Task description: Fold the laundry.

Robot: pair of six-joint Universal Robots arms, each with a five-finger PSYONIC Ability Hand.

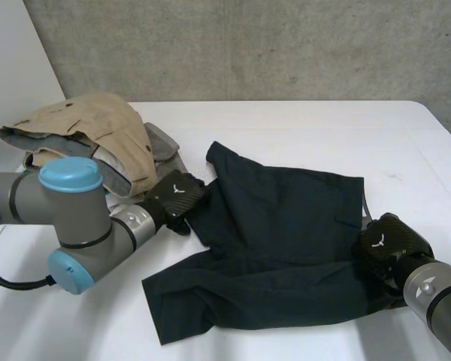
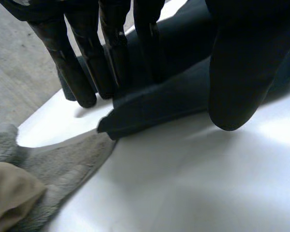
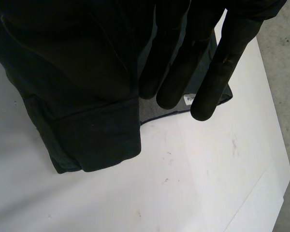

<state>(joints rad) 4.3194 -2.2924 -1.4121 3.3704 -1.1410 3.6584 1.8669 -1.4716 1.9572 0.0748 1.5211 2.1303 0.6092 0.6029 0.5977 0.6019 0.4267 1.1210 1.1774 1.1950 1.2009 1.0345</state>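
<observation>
Dark shorts (image 1: 286, 241) lie spread mid-surface (image 1: 301, 128), with a clothes pile (image 1: 90, 131) far left. The left hand (image 1: 177, 197) sits at the shorts' left edge and the right hand (image 1: 387, 242) at their right edge, both with fingers (image 2: 82, 82) straight, gripping nothing. The cloth looks soft, light and limp, probably best pinched at hems or corners.
</observation>
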